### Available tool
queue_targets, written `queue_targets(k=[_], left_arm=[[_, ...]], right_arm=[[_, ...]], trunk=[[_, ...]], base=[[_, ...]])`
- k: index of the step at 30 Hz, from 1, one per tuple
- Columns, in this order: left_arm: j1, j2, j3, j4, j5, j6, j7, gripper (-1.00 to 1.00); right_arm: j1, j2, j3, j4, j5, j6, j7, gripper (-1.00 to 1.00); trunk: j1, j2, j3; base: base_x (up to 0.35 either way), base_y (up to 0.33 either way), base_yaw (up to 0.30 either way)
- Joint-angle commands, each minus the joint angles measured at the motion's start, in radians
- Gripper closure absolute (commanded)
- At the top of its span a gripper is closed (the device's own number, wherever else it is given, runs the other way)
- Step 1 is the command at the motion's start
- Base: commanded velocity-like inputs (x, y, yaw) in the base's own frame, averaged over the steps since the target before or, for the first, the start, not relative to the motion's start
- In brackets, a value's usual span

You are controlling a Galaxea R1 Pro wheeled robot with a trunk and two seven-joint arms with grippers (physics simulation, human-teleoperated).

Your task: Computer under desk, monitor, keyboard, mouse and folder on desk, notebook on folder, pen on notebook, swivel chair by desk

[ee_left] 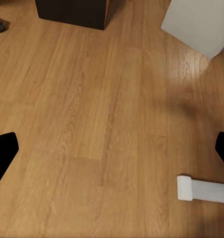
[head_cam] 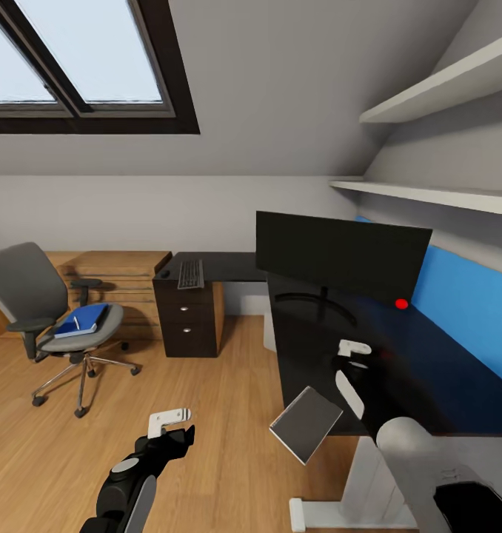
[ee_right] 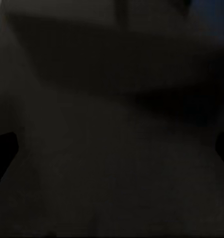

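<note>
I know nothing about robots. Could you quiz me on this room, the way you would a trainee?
1. True or false: the blue folder lies on the desk.
2. What lies on the desk end above the drawers? A) the keyboard B) a lamp C) a printer
3. Fill in: the left tool hangs open over the wooden ____.

Key:
1. False. It lies on the seat of the swivel chair.
2. A.
3. floor.
</note>
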Motion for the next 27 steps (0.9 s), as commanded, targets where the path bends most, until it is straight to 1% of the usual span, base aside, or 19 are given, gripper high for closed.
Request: queue_targets(k=[1,2,3,4,6,7,8,9,10,11,13,14,15,18,19,21,22,27], left_arm=[[-0.001,0.0,-0.001,-0.001,0.011,0.004,0.009,-1.0],[-0.001,0.0,-0.001,-0.001,0.011,0.004,0.009,-1.0],[-0.001,0.0,-0.001,-0.001,0.01,0.003,0.009,-1.0],[-0.001,0.0,-0.001,-0.001,0.01,0.003,0.009,-1.0],[-0.001,0.0,-0.001,-0.001,0.01,0.003,0.009,-1.0],[-0.001,0.0,-0.001,-0.001,0.01,0.003,0.009,-1.0],[-0.001,0.0,-0.001,-0.001,0.01,0.003,0.009,-1.0],[-0.001,0.0,-0.001,-0.001,0.01,0.003,0.009,-1.0],[-0.001,0.0,-0.001,-0.002,0.01,0.003,0.009,-1.0],[-0.001,0.0,-0.001,-0.002,0.01,0.003,0.009,-1.0],[-0.001,0.001,0.0,-0.002,0.011,0.003,0.008,-1.0],[-0.001,0.001,0.0,-0.002,0.011,0.003,0.008,-1.0],[-0.001,0.001,0.0,-0.002,0.011,0.003,0.008,-1.0],[-0.001,0.001,0.0,-0.002,0.011,0.003,0.008,-1.0],[0.0,0.001,0.0,-0.002,0.011,0.003,0.008,-1.0],[0.0,0.002,0.0,-0.002,0.011,0.003,0.008,-1.0],[0.0,0.002,0.001,-0.003,0.011,0.003,0.008,-1.0],[0.0,0.001,0.0,-0.008,0.011,0.003,0.008,-1.0]], right_arm=[[0.043,-0.001,0.009,-0.088,-0.008,0.033,-0.009,-1.0],[0.094,-0.001,0.009,-0.189,-0.008,0.072,-0.009,-1.0],[0.123,0.0,0.009,-0.243,-0.008,0.093,-0.009,-1.0],[0.182,0.0,0.008,-0.35,-0.01,0.137,-0.01,-1.0],[0.235,0.001,0.007,-0.443,-0.012,0.176,-0.013,-1.0],[0.278,0.002,0.006,-0.521,-0.017,0.209,-0.016,-1.0],[0.295,0.003,0.006,-0.554,-0.023,0.221,-0.017,-1.0],[0.322,0.004,0.006,-0.613,-0.042,0.239,-0.019,-1.0],[0.332,0.005,0.006,-0.636,-0.055,0.246,-0.02,-1.0],[0.349,0.007,0.006,-0.672,-0.091,0.255,-0.021,-1.0],[0.36,0.008,0.006,-0.696,-0.135,0.261,-0.022,-1.0],[0.37,0.008,0.005,-0.716,-0.217,0.266,-0.022,-1.0],[0.374,0.006,0.004,-0.722,-0.279,0.268,-0.023,-1.0],[0.378,-0.001,0.0,-0.728,-0.381,0.27,-0.023,-1.0],[0.382,-0.01,-0.003,-0.729,-0.442,0.271,-0.023,-1.0],[0.389,-0.024,-0.005,-0.73,-0.496,0.272,-0.023,-1.0],[0.409,-0.097,-0.036,-0.675,-0.756,0.271,-0.017,-1.0],[0.41,-0.1,-0.051,-0.67,-0.761,0.273,-0.016,-1.0]], trunk=[[0.0,-0.001,-0.001],[0.0,-0.001,-0.001],[0.0,-0.001,-0.001],[0.0,-0.001,-0.001],[0.0,-0.001,-0.001],[0.0,-0.001,-0.001],[0.0,-0.001,-0.001],[0.0,-0.001,-0.001],[0.0,-0.001,-0.001],[0.0,-0.001,-0.001],[0.0,-0.001,-0.001],[0.0,-0.001,-0.001],[0.0,-0.001,-0.001],[0.0,-0.001,-0.001],[0.0,-0.001,-0.001],[0.0,-0.001,-0.001],[0.0,-0.001,-0.001],[0.0,-0.001,-0.001]], base=[[0.0,0.0,0.0],[0.0,0.0,0.0],[0.0,0.0,0.0],[0.0,0.0,0.0],[0.0,0.0,0.0],[0.0,0.0,0.0],[0.0,0.0,0.0],[-0.042,0.026,0.0],[-0.084,0.051,0.0],[-0.155,0.094,0.0],[-0.192,0.116,0.0],[-0.244,0.147,0.0],[-0.259,0.156,0.0],[-0.269,0.162,0.0],[-0.277,0.167,0.0],[-0.28,0.169,0.0],[-0.198,0.142,0.0],[-0.069,0.05,0.0]])
